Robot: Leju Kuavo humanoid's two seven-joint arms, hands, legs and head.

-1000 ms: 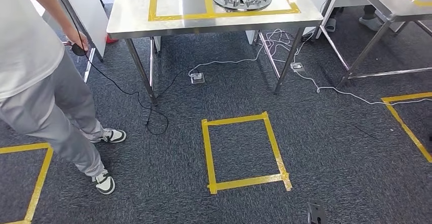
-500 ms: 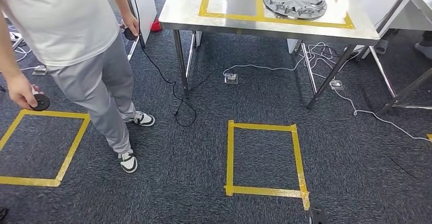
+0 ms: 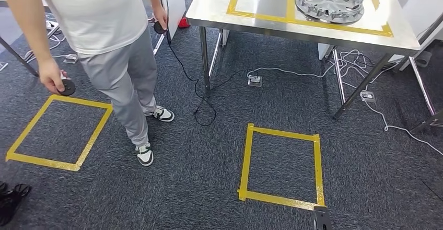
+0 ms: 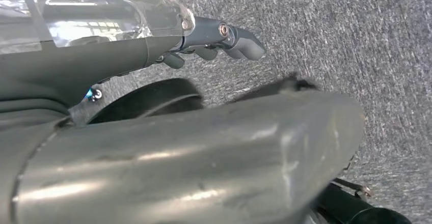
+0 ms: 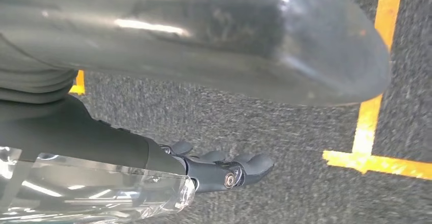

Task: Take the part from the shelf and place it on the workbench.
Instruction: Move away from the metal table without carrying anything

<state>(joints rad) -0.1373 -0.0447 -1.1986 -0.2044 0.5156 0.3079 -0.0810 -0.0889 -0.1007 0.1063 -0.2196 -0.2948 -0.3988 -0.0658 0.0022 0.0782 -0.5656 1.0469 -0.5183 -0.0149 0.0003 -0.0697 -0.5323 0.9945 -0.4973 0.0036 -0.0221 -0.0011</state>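
Floor: grey carpet (image 3: 198, 177); workbench (image 3: 271, 23) upper right, wheel cover (image 3: 329, 1) on it
Hands: left hand (image 4: 214, 43), right hand (image 5: 224, 170) hang, seemingly empty, fingers loosely extended
Advice: locate shelf; avoid person (image 3: 104, 42) at left

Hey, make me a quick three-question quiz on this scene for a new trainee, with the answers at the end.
1. True or false: the silver wheel cover lies on the steel workbench, inside a yellow tape outline.
2. Multiple choice: what does the person hold in the hand nearest the yellow floor square? A) a black disc B) a red box C) a white cable
3. Fill in: the robot's left hand and right hand each hang over the ____ with nothing in them.

Key: 1 true; 2 A, the black disc; 3 carpet.
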